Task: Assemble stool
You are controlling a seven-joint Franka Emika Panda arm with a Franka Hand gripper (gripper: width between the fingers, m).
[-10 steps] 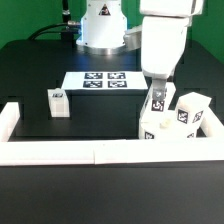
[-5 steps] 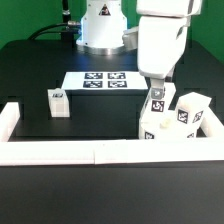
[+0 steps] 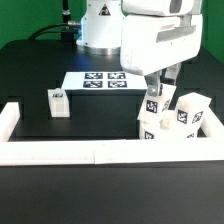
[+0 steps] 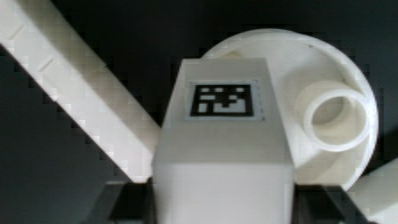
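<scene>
Gripper is about half closed on the upright leg. In the wrist view, fingers sit tight on both sides of it and it looks gripped. The leg's tag faces the wrist cam.

Exterior view:
- The leg is at 4 o'clock from the marker board, near the rail.
- The second leg is just beside it at 3 o'clock.
- The third leg is well apart at 9 o'clock.

Wrist view: the seat is right behind the held leg, with one socket showing beside it.
</scene>
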